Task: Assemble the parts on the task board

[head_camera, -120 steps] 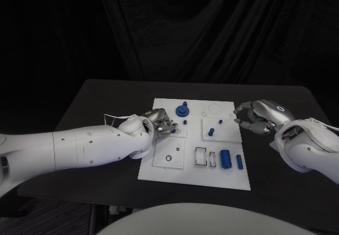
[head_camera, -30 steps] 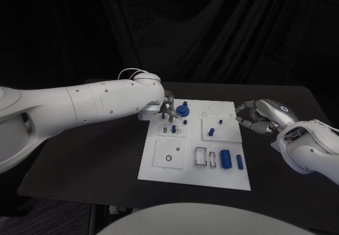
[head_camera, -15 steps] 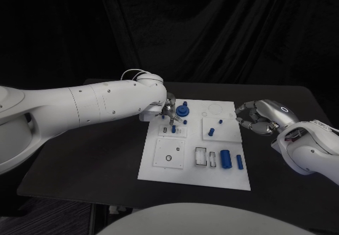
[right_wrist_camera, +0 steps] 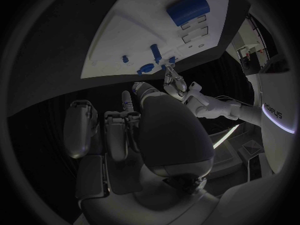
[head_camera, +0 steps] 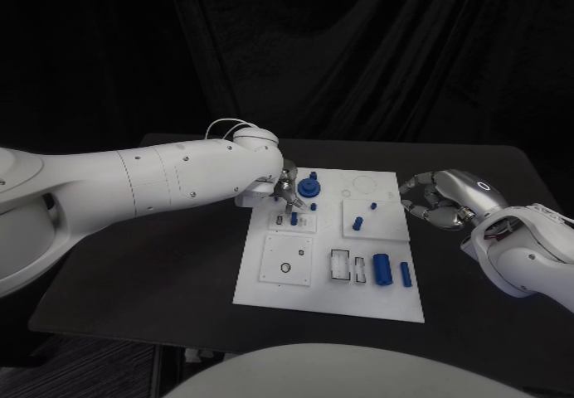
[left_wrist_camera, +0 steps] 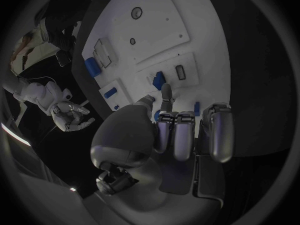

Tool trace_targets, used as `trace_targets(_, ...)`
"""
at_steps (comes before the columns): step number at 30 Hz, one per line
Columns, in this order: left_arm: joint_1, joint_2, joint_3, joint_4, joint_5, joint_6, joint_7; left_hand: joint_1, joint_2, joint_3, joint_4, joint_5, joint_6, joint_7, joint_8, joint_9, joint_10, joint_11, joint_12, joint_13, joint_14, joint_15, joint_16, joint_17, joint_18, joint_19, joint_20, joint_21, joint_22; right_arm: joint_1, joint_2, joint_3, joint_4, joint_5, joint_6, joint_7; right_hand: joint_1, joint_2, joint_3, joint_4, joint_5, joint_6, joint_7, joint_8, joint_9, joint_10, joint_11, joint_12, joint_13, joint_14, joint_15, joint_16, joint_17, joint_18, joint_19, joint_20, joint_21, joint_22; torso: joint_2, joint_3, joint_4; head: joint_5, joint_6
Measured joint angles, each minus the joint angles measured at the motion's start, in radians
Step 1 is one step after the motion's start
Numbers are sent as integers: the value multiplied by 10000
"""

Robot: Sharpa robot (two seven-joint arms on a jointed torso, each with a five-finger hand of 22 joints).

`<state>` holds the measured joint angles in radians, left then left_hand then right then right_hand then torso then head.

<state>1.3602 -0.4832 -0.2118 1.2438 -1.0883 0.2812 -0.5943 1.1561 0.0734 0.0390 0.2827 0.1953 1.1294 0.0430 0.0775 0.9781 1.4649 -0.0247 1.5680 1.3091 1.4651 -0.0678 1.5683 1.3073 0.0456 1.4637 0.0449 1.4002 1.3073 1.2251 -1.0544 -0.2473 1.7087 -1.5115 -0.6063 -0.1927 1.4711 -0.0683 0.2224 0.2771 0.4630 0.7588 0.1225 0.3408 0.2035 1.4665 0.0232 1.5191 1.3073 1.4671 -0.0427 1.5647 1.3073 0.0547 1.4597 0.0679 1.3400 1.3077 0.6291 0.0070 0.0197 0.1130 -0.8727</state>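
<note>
One blue peg (head_camera: 293,219) upright in task board (head_camera: 311,286); left hand (head_camera: 284,186) above, grip unclear.

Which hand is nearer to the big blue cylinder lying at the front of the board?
Right. The right hand hangs off the board's right edge behind the big blue cylinder; the left hand is at the far-left corner.

A black table (head_camera: 167,249) before dark curtains (head_camera: 359,66).

Task board (head_camera: 273,286) mid-table (head_camera: 143,249); left robot hand (head_camera: 284,187) over far-left corner; right robot hand (head_camera: 433,199) beside right edge.
</note>
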Motion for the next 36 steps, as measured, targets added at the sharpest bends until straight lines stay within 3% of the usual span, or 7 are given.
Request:
trace_targets(6,-56,13,0,-31,-109,51,-23,0,0,0,0,0,-1,0,0,21,0,0,0,0,0,0,0,0,0,0,0,0,0,0,-9,0,12,1,26,-2,0,0,0,0,19,0,0,0,1,0,0,0,0,0,0,0,0,0,0,0,0,0,-1,1,-1,3,1)
trace_targets(10,-91,36,0,-71,-152,81,-33,0,0,0,0,241,-1,0,79,108,0,0,0,0,0,0,0,0,1,0,0,0,3,0,-9,-2,12,1,47,-2,0,0,0,0,19,0,0,0,1,0,0,0,0,0,0,0,0,0,0,0,0,-1,0,4,0,12,1)
trace_targets(25,-194,76,0,-90,-212,206,-43,-78,79,-56,56,329,-182,34,94,288,0,0,0,0,0,0,0,-1,1,0,0,-121,7,0,26,-1,-22,-6,99,4,0,0,0,0,18,0,0,0,-13,0,0,0,0,0,0,0,0,0,0,0,0,-2,9,-3,8,52,1)
trace_targets(30,-211,118,0,-65,-217,205,-41,-119,119,-56,56,555,-255,35,94,343,0,0,0,0,0,0,0,0,0,0,0,-121,6,0,68,1,-50,-14,100,6,0,0,0,0,56,35,-35,0,-23,0,0,0,0,0,0,0,0,0,0,0,0,-2,11,-3,9,60,1)
trace_targets(36,-254,127,0,-85,-222,201,-35,-158,158,-55,56,1077,-254,35,154,446,0,0,0,0,0,0,0,0,1,0,0,-121,6,0,74,1,-67,-33,103,6,0,0,-1,0,56,35,-35,-1,-22,0,0,0,0,0,0,0,0,-1,0,0,0,-3,25,-3,10,83,1)
